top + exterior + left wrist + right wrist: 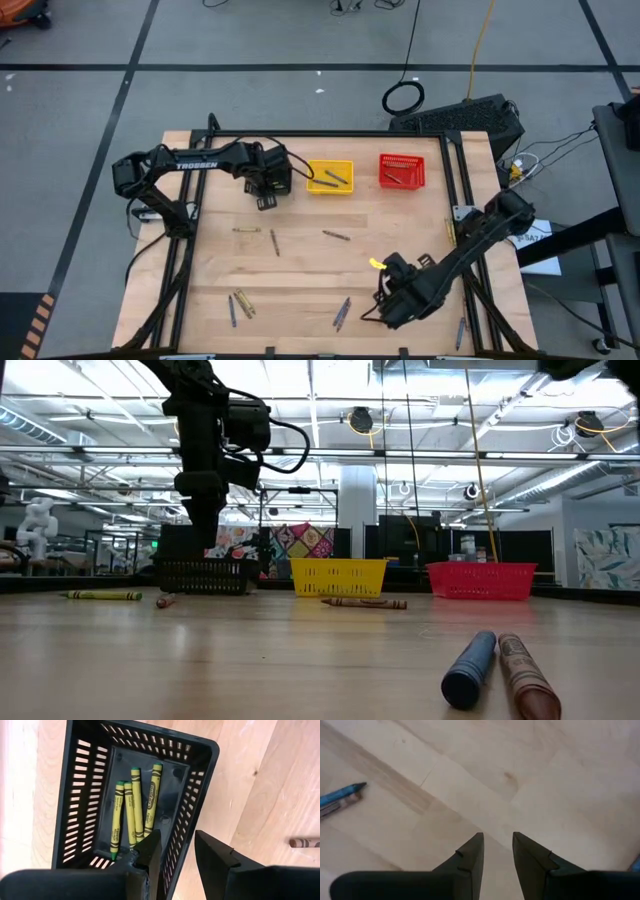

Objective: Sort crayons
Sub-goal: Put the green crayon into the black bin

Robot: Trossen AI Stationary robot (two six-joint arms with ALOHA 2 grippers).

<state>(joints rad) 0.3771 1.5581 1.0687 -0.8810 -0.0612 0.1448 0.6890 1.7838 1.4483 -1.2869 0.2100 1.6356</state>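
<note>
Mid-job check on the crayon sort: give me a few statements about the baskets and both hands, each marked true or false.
1. The black basket holds four yellow-wrapped crayons. True.
2. The left hand is clamped on a crayon. False: its fingers stand apart with nothing between them, above the black basket's rim.
3. The red basket is empty. False: at least one crayon lies in it.
4. The right hand hangs over bare wood, holding nothing. True.
5. The yellow basket stands between the black basket and the red one. True.
6. All crayons are already in baskets. False: several lie loose on the table, including a blue crayon near the low camera.
</note>
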